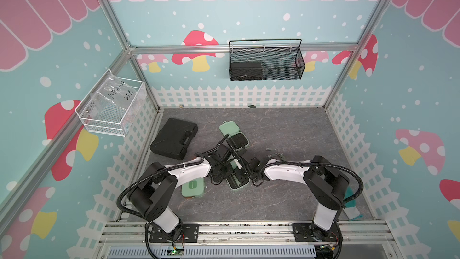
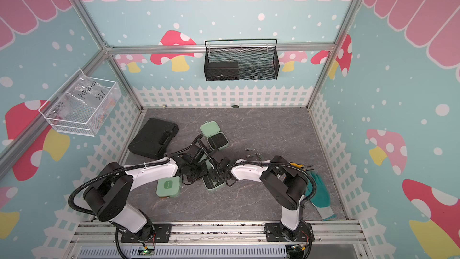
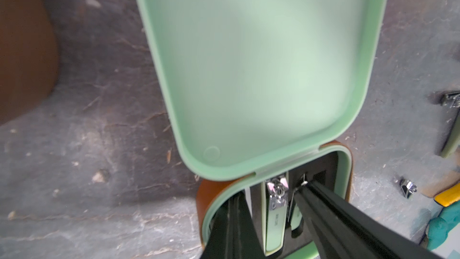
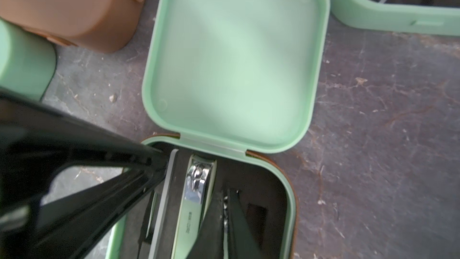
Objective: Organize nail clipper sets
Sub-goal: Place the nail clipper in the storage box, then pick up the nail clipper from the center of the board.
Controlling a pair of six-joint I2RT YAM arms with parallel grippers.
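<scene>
An open mint nail clipper set (image 1: 239, 183) lies at the table's middle, lid (image 4: 234, 58) flat. Its black insert (image 4: 263, 180) holds a mint clipper with a silver head (image 4: 196, 190) and a nail file (image 4: 163, 195). My left gripper (image 4: 159, 163) is shut, empty, tip in the base's corner. Over the insert my right gripper (image 4: 225, 195) is shut on a small silver tool (image 3: 304, 183). Another open mint set (image 1: 234, 134) lies behind, and a closed one (image 1: 193, 188) lies near the left arm. The brown set (image 4: 74, 8) shows only in the wrist views. Loose clippers (image 1: 271, 156) lie to the right.
A large black case with a handle (image 1: 174, 138) lies at the back left. A black mesh basket (image 1: 266, 61) hangs on the back wall and a white wire basket (image 1: 112, 105) on the left wall. A teal glove (image 2: 319, 193) and yellow-handled pliers (image 2: 297, 165) lie by the right arm.
</scene>
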